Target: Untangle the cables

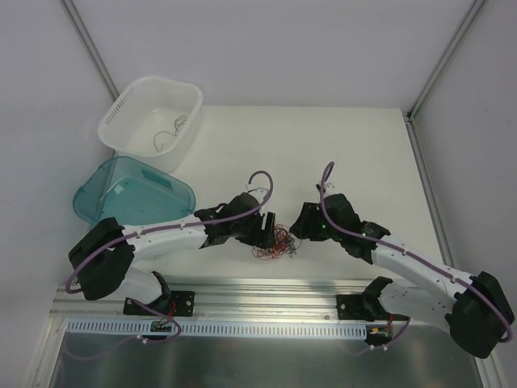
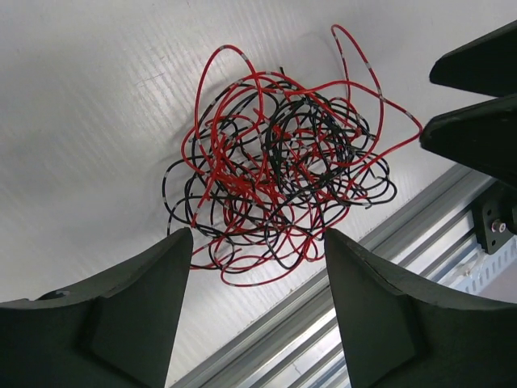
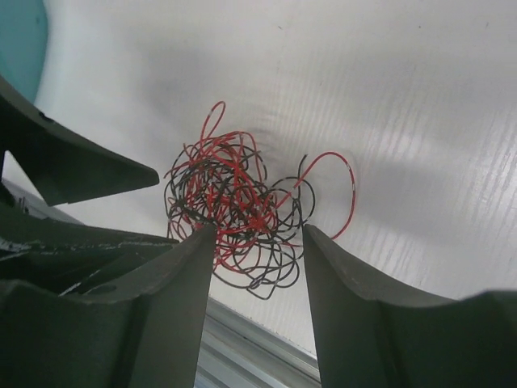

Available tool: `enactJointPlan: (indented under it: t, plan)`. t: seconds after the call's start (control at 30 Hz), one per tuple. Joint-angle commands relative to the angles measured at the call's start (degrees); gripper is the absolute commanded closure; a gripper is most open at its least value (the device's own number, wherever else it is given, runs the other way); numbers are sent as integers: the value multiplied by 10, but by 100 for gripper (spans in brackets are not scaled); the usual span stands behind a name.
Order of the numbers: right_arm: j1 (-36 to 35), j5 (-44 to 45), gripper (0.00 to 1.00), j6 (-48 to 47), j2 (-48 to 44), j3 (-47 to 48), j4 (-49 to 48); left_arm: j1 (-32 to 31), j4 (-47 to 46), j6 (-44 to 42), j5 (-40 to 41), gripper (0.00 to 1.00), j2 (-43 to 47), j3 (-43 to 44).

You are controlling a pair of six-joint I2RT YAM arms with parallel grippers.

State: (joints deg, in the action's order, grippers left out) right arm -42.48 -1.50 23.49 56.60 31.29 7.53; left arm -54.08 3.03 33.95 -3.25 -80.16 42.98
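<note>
Top view: the cables (image 1: pixel 275 241) sit as one knotted red-and-black ball on the table (image 1: pixel 363 145) near its front edge, between the left gripper (image 1: pixel 267 229) and the right gripper (image 1: pixel 300 230). A few loose dark strands (image 1: pixel 168 133) lie in the white basket (image 1: pixel 113 121) at back left. Most of the untangling appears undone.

Left wrist view: the left gripper (image 2: pixel 257 242) is spread wide and holds nothing. The cables (image 2: pixel 275 186) lie just beyond its tips.

Right wrist view: the right gripper (image 3: pixel 257 238) is also parted and empty-handed, its tips straddling the near edge of the cables (image 3: pixel 234 206) without clamping them.

Robotics lab test cell: white panel walls (image 1: pixel 283 48), aluminium corner struts (image 1: pixel 90 44), extrusion mounting rail (image 1: pixel 266 293).
</note>
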Motion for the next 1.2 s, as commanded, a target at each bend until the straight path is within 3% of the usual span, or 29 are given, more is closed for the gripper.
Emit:
enactJointPlan:
  t: [0.0,0.47,0.6,0.77,0.8,0.93,1.17]
  plan:
    - [-9,36,49,44,38,29,-17,-11,-16,18,15,34,-16,18]
    - [-29,-8,60,73,101,23,-73,-18,-22,52,27,53,-88,25]
    - [-30,-11,62,74,109,26,-73,-19,-22,52,26,69,-94,30]
    - [-30,2,81,61,101,31,-56,-19,-21,59,46,100,-81,20]
    - [-31,7,88,56,90,38,-36,-19,-21,63,51,100,-76,18]
    - [-31,51,99,21,48,72,42,-18,-14,66,82,100,-54,7]
    - [-26,179,99,-95,-48,188,227,9,58,51,133,100,-29,19]
